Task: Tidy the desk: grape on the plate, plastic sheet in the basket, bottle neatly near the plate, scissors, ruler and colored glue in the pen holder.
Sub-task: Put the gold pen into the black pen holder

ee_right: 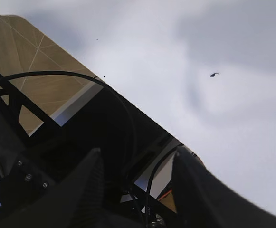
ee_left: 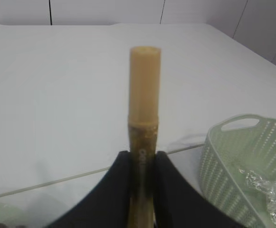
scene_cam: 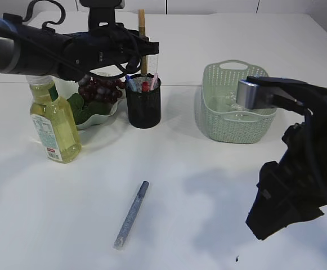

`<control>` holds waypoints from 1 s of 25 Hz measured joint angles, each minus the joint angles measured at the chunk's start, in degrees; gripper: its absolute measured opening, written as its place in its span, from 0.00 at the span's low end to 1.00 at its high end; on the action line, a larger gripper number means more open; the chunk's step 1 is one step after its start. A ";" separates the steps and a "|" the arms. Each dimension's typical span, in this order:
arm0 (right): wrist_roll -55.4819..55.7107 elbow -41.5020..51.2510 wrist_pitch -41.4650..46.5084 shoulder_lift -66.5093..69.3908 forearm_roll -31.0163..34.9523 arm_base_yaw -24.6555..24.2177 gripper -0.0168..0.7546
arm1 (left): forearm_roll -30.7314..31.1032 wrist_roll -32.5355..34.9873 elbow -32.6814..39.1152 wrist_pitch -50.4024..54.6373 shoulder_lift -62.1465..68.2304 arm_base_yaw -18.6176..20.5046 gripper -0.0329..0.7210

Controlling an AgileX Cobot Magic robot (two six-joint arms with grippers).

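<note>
My left gripper (scene_cam: 146, 54) is shut on a tan and gold colored glue stick (scene_cam: 142, 25), held upright over the black mesh pen holder (scene_cam: 143, 107). In the left wrist view both fingers (ee_left: 121, 185) press against the stick (ee_left: 145, 85). A blue-grey glitter glue (scene_cam: 132, 215) lies on the near table. The grape bunch (scene_cam: 100, 90) rests on the plate (scene_cam: 104, 119), and the yellow bottle (scene_cam: 53, 126) stands beside it. The plastic sheet (scene_cam: 232, 103) lies in the green basket (scene_cam: 236, 121). I cannot single out the scissors or ruler among the coloured ends in the holder. My right gripper (ee_right: 138, 164) is open and empty.
The right arm (scene_cam: 298, 185) hangs dark over the table's near right corner. Its wrist camera looks past the table edge at frame bars and cables. The left arm (scene_cam: 50, 50) stretches across the back left, above the bottle and plate.
</note>
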 joint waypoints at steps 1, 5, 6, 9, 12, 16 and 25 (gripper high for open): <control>0.00 0.00 0.00 0.00 0.00 0.00 0.51 | 0.10 0.00 0.00 0.00 0.05 0.00 0.17; 0.00 0.00 0.00 0.00 0.00 0.00 0.51 | 0.82 0.00 -0.16 0.00 0.65 0.00 0.27; 0.00 0.00 0.00 0.00 0.00 0.00 0.51 | 1.06 0.00 -0.16 0.10 0.77 0.00 0.30; 0.00 0.00 0.00 0.00 0.00 0.00 0.51 | 1.40 0.00 -0.16 0.33 0.89 0.00 0.34; 0.00 0.00 0.00 0.00 0.00 0.00 0.51 | 1.53 0.00 -0.16 0.47 0.89 0.00 0.35; 0.00 0.00 0.00 0.00 0.00 0.00 0.51 | 1.56 0.00 -0.16 4.73 -0.15 0.00 0.36; 0.00 0.00 0.00 0.00 0.00 0.00 0.51 | 1.98 0.00 -0.25 30.32 -12.77 -0.59 0.36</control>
